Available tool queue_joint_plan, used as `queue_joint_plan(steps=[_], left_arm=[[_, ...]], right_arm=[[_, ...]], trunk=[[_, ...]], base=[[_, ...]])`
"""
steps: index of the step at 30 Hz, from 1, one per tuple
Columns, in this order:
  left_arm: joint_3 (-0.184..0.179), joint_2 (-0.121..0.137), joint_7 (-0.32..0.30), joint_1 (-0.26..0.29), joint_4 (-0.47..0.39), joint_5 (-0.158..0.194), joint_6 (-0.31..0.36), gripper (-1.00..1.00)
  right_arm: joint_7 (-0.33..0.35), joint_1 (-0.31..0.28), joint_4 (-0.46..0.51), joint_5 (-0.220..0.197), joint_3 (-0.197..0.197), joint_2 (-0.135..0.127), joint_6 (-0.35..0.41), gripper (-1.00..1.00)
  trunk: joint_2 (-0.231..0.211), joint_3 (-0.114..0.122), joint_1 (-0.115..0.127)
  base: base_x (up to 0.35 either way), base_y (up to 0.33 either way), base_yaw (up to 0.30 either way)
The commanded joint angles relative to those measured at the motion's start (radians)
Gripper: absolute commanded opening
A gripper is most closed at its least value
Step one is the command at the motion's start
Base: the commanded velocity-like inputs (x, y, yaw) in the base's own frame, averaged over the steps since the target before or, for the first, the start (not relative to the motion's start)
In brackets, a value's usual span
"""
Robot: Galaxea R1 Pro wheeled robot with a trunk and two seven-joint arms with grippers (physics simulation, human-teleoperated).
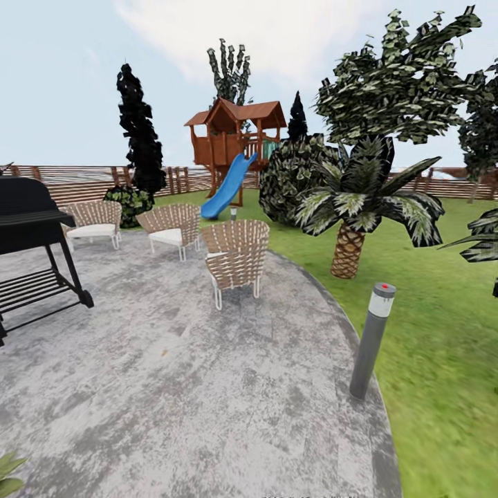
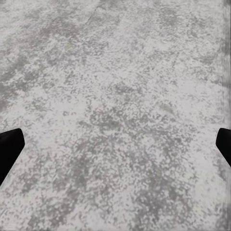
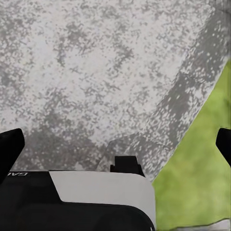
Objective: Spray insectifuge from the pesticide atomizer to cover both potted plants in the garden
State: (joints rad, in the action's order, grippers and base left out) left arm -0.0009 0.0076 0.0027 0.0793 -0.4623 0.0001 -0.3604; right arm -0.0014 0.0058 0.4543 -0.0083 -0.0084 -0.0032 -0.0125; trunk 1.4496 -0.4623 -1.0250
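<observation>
With the grill left, wicker chairs centre and bollard light right, I saw no atomizer, both my grippers spread empty over paving, risking clipping that bollard while searching.

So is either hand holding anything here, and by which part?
Nothing is held: the left hand and right hand are open over the paving, fingertips wide apart.
</observation>
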Motion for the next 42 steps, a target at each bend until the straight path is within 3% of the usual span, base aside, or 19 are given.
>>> queue_joint_plan(steps=[1,18,42], left_arm=[[0.000,0.000,0.000,0.001,0.001,0.000,-0.003,1.00],[0.000,0.000,0.000,0.001,0.001,0.000,-0.003,1.00],[0.000,0.000,0.000,0.001,0.001,0.000,-0.003,1.00]], right_arm=[[0.000,0.000,0.001,-0.001,-0.001,0.000,-0.001,1.00],[0.000,0.000,0.001,-0.001,-0.001,0.002,-0.001,1.00],[0.000,0.000,0.000,-0.001,-0.001,0.003,-0.001,1.00]], trunk=[[0.000,-0.001,0.000],[0.000,-0.001,0.000],[0.000,-0.001,0.000]], base=[[0.000,0.000,-0.268],[0.000,0.000,-0.259],[0.000,0.000,-0.017]])
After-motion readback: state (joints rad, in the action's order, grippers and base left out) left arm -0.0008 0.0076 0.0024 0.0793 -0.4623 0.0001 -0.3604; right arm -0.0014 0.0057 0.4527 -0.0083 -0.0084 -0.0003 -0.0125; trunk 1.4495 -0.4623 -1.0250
